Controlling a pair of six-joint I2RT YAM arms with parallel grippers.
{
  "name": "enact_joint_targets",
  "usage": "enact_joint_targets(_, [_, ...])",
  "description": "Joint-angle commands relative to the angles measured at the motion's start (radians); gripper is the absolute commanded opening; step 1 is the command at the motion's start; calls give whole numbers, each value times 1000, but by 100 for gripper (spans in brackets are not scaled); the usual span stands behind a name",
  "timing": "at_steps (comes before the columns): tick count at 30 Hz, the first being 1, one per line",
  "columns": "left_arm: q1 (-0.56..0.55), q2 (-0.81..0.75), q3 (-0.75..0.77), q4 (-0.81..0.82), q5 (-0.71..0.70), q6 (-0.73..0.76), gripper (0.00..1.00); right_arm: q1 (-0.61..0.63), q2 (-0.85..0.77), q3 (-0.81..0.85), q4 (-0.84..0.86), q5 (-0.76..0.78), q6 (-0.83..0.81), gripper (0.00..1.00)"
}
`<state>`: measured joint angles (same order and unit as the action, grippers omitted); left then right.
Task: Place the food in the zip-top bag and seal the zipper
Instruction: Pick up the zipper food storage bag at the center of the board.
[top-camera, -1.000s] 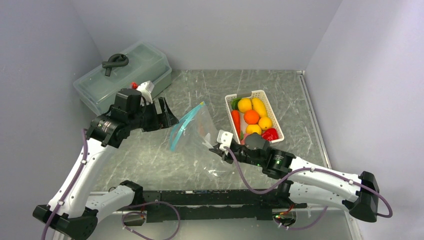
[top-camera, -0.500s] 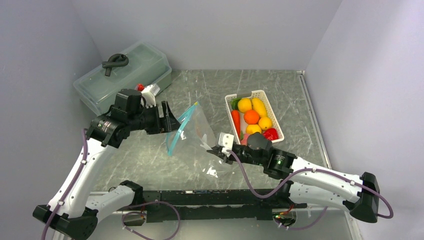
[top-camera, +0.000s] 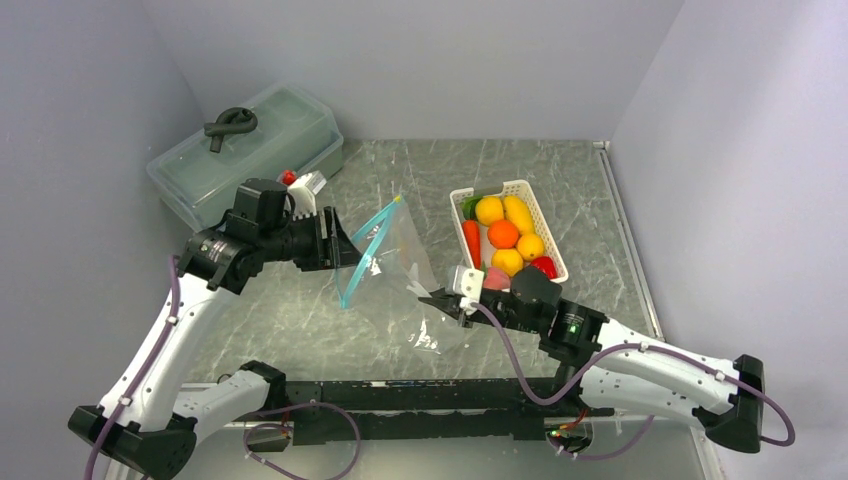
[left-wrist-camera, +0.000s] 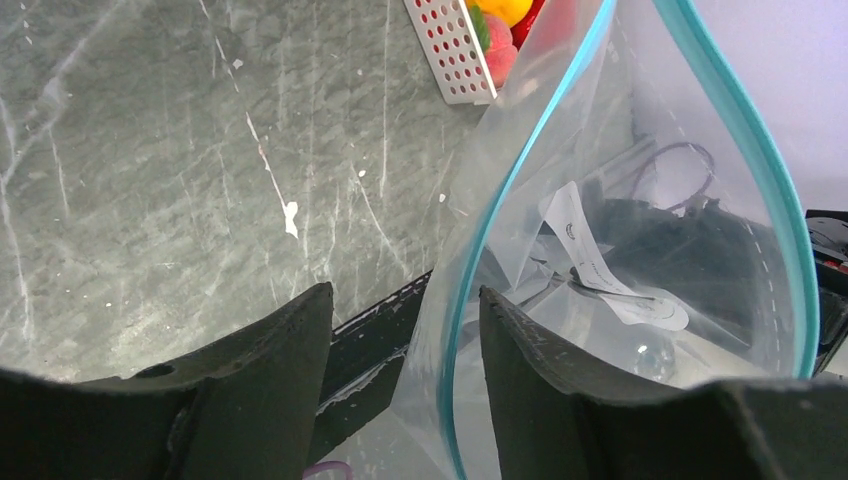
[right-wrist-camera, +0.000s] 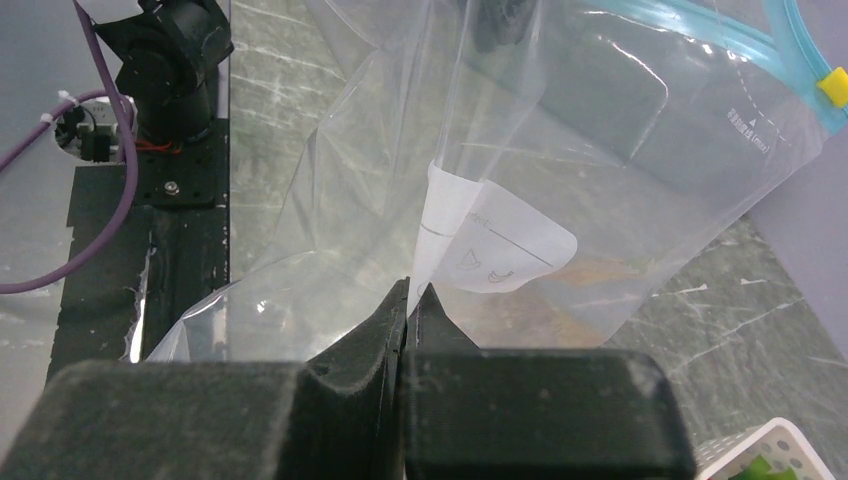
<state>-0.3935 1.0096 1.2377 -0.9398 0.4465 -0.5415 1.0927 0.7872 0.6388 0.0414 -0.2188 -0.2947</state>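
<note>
Grey marbled table (top-camera: 560, 170): one zip-top bag (top-camera: 405, 270) is pinched by the clenched right gripper (top-camera: 440, 300). The left gripper (top-camera: 345, 250) is spread, unclenched, around one zipper (top-camera: 365, 255) lip. One basket (top-camera: 520, 187) of food (top-camera: 503, 233) is set toward the right edge.

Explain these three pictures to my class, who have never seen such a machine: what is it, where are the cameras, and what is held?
Two robot arms are bolted to a table. The wide picture looks down from above; the other two come from a camera on each wrist. The right gripper is shut on a clear bag. The left gripper is open, with the bag's teal zipper edge in its gap. Toy food lies in a white basket; a lidded box stands at the far left.
</note>
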Motion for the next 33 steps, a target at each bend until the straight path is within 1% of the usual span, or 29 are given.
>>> enact_joint_targets(1, [8, -6, 5, 38, 40, 16, 58, 3, -20, 37, 25, -11, -21, 0])
enact_joint_targets(3, [10, -5, 7, 39, 47, 15, 54, 3, -22, 39, 18, -14, -21, 0])
enact_joint_targets(9, [13, -2, 12, 47, 78, 22, 33, 2, -13, 37, 5, -2, -21, 0])
enact_joint_targets(13, [15, 1, 10, 52, 115, 30, 9, 3, -18, 31, 22, 14, -15, 0])
enact_joint_targets(15, [15, 2, 13, 49, 118, 34, 0, 3, -20, 31, 21, 22, -18, 0])
enact_joint_targets(19, [15, 8, 38, 28, 108, 54, 0, 3, -15, 24, 31, 40, -16, 0])
enact_joint_targets(23, [15, 24, 75, -2, 101, 81, 0, 3, -5, 30, 38, 73, -7, 21])
enact_joint_targets(24, [15, 30, 83, -12, 93, 87, 0, 3, -6, 32, 36, 79, -11, 29])
enact_joint_targets(26, [15, 40, 102, -36, 65, 99, 0, 3, -7, 40, 30, 95, -12, 40])
enact_joint_targets(28, [15, 46, 121, -61, 26, 109, 0, 3, -10, 49, 15, 109, -18, 46])
enact_joint_targets(33, [15, 67, 179, -106, -68, 135, 0, 3, -11, 73, -18, 145, -11, 55])
